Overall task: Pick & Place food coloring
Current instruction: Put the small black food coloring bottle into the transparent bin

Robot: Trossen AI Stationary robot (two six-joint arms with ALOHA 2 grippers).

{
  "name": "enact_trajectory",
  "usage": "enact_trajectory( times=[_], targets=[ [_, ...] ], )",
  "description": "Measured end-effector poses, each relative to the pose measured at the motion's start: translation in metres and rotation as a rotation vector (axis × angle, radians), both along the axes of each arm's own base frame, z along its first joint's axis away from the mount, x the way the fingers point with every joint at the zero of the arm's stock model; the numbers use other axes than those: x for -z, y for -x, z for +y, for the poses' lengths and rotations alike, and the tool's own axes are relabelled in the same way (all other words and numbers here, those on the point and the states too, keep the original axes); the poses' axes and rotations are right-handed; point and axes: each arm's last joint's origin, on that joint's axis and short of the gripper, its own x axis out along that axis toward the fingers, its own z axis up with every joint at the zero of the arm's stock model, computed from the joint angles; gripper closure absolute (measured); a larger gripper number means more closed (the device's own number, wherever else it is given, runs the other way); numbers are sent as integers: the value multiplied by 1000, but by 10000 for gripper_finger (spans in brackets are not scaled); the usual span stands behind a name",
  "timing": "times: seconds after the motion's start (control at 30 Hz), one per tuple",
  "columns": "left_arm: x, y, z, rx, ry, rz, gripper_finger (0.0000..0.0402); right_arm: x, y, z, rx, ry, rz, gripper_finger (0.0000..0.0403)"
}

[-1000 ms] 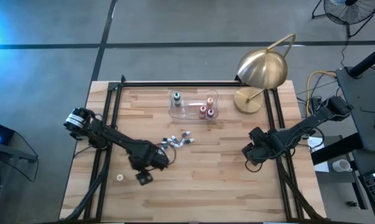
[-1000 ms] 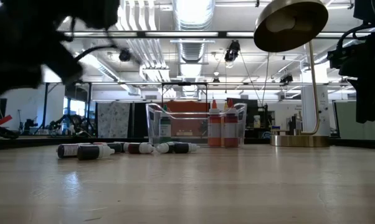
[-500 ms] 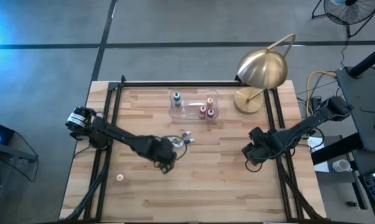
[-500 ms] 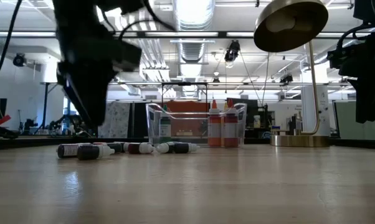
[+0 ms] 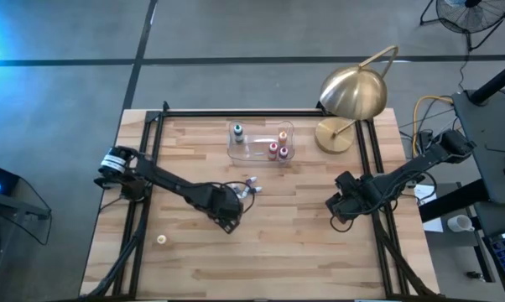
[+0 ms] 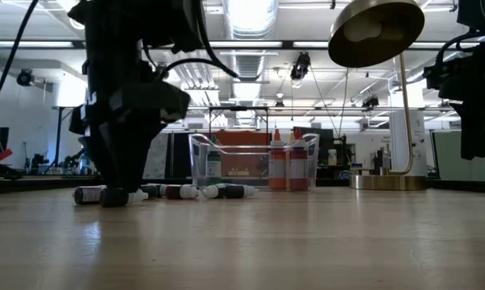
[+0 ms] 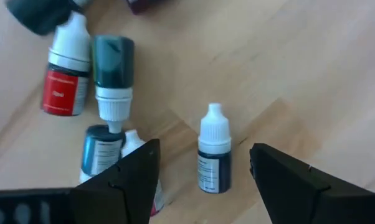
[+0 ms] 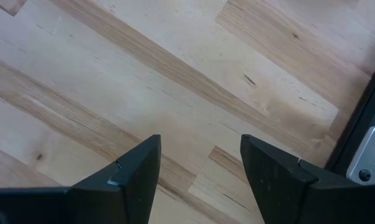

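Several food coloring bottles (image 5: 248, 188) lie on their sides in a loose cluster on the wooden table, left of centre. My left gripper (image 7: 203, 180) points down over the cluster, open. A dark blue bottle with a white cap (image 7: 213, 155) lies between its fingers, apart from both. Beside it lie a red-labelled bottle (image 7: 66, 74), a dark green one (image 7: 113, 68) and a blue one (image 7: 100, 149). In the low view the left gripper (image 6: 118, 181) hangs close above the table. My right gripper (image 8: 200, 180) waits open over bare wood at the right side (image 5: 343, 205).
A clear plastic tub (image 5: 261, 141) stands at the far middle with several bottles upright in it (image 6: 284, 165). A brass lamp (image 5: 353, 96) stands at the far right. A small pale object (image 5: 162, 240) lies near the left front. Black rails (image 5: 143, 151) run along the table's sides.
My left gripper has gone toward the table's right edge and a little toward the far edge, to the bottle cluster. It has sunk and tipped from slanting to pointing down, rolling as it went. It has stayed open. The bottles have not moved.
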Motion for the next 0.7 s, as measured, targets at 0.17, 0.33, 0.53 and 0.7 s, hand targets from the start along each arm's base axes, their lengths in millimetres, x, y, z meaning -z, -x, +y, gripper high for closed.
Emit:
enact_trajectory(
  times=[0.17, 0.33, 0.53, 0.7],
  targets=[
    [13, -3, -1, -12, -12, 45, 180, 0, 0, 0, 1, -1, 1, 189],
    [18, -4, -1, -14, -25, 62, 197, 0, 0, 0, 2, -5, 3, 189],
    [18, -3, 1, 3, -39, 78, 290, 0, 0, 0, 3, -12, 7, 189],
    [4, -12, 6, 29, -36, 13, 369, 0, 0, 0, 3, -12, 7, 189]
  ],
)
